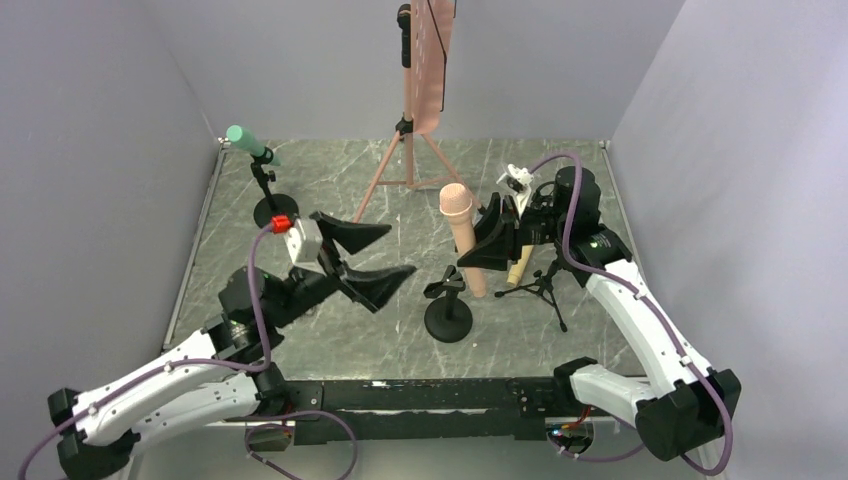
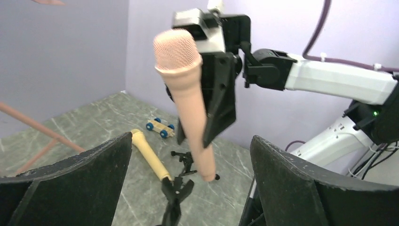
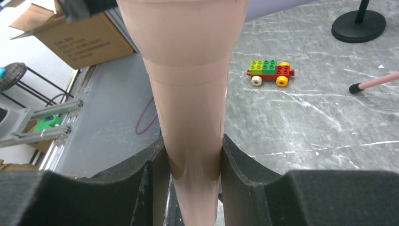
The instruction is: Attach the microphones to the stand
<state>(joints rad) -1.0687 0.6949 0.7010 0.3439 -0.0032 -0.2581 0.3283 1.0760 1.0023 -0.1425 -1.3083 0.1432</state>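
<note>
My right gripper [image 1: 480,245] is shut on a pink microphone [image 1: 460,225] and holds it upright, head up, just above and right of a black round-base stand [image 1: 447,318] with an empty clip [image 1: 445,285]. In the right wrist view the pads [image 3: 157,174] press both sides of the pink microphone's handle [image 3: 188,94]. My left gripper [image 1: 398,252] is open and empty, left of that stand. Its view shows the pink microphone [image 2: 186,94], the clip [image 2: 176,193] and a tan microphone [image 2: 148,153] lying on the table. A green microphone [image 1: 245,138] sits in a stand at the back left.
A small black tripod [image 1: 542,285] stands beside the tan microphone [image 1: 520,265]. A tall pink tripod [image 1: 405,165] with a pink board stands at the back. A wooden toy car [image 2: 160,127] and a Lego car [image 3: 271,71] lie on the marble table [image 1: 330,190]. Grey walls surround it.
</note>
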